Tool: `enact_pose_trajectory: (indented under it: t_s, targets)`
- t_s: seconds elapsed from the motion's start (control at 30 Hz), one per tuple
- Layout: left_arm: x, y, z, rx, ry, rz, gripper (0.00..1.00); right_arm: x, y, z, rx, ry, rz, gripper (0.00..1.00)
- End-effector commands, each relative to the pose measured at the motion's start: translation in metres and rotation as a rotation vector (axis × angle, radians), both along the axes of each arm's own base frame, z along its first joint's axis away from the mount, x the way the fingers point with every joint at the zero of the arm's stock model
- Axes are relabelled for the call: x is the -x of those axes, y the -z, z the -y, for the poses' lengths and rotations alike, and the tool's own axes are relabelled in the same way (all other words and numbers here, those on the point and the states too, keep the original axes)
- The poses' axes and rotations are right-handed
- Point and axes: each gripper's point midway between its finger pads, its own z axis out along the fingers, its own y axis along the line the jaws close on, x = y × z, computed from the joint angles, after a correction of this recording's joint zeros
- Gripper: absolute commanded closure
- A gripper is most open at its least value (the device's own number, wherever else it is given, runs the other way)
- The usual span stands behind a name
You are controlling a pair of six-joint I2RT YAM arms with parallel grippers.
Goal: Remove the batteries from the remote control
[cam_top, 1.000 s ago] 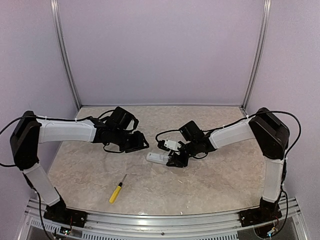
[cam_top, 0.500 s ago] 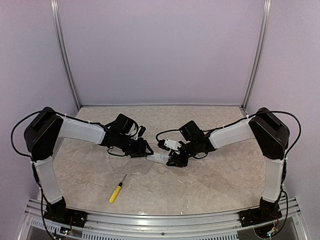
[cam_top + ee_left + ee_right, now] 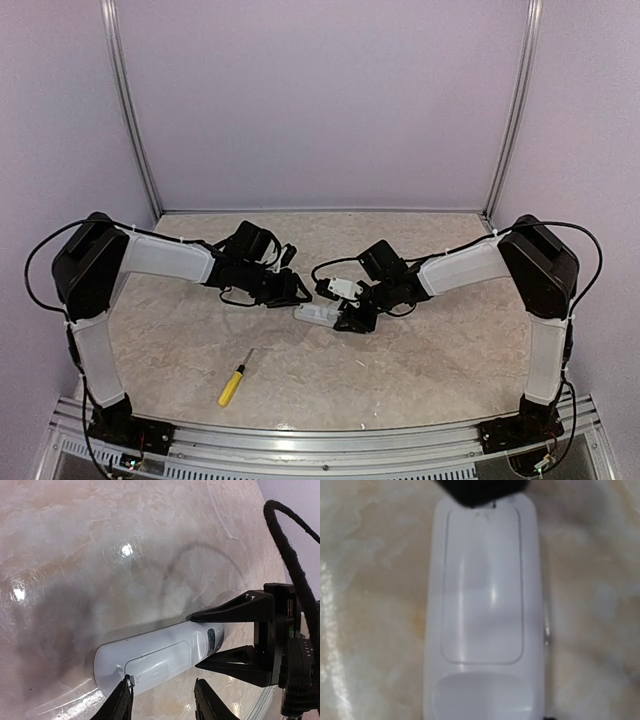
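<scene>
The remote control [image 3: 155, 657] lies flat at the middle of the worktop [image 3: 420, 370], cover [image 3: 482, 585] on. The right tool [image 3: 348, 320] pinches its right end; the left tool [image 3: 165, 702], spread, touches its left end.

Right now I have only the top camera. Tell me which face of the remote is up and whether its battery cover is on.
Observer: The remote control lies back up. Its cover is on and shut, outline unbroken.
Operator: Give me the left fingers.
Observer: Of the left fingers, one tip sits at the cover's end edge. The other hangs beside the remote control, off it.
Operator: Now the right fingers.
Observer: The right fingers clamp the opposite end, one on each long side, beside the dark label.
</scene>
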Motion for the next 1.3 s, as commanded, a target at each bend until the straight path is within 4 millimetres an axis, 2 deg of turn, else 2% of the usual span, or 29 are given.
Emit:
enact_pose_trajectory:
  t_s: [0.0, 0.13, 0.53, 1.0, 1.27]
  targets:
    - [0.0016, 0.0100, -0.0013, -0.044, 0.014, -0.004, 0.58, 0.0017, 0.0011, -0.0001, 0.031, -0.007, 0.001, 0.78]
    - [0.0003, 0.0124, -0.0038, -0.064, 0.009, 0.004, 0.58, 0.0021, 0.0011, -0.0006, 0.031, -0.010, -0.001, 0.78]
    - [-0.0005, 0.0109, 0.0057, -0.063, 0.027, 0.021, 0.58, 0.0013, 0.0006, -0.0027, 0.034, -0.017, -0.001, 0.78]
    - [0.0021, 0.0143, 0.0030, -0.095, 0.024, 0.021, 0.59, 0.0012, -0.0074, -0.0041, 0.012, -0.031, 0.029, 0.81]
    - [0.0025, 0.0190, 0.0039, -0.110, 0.030, 0.018, 0.59, 0.0022, -0.0048, -0.0048, 0.019, -0.038, 0.029, 0.81]
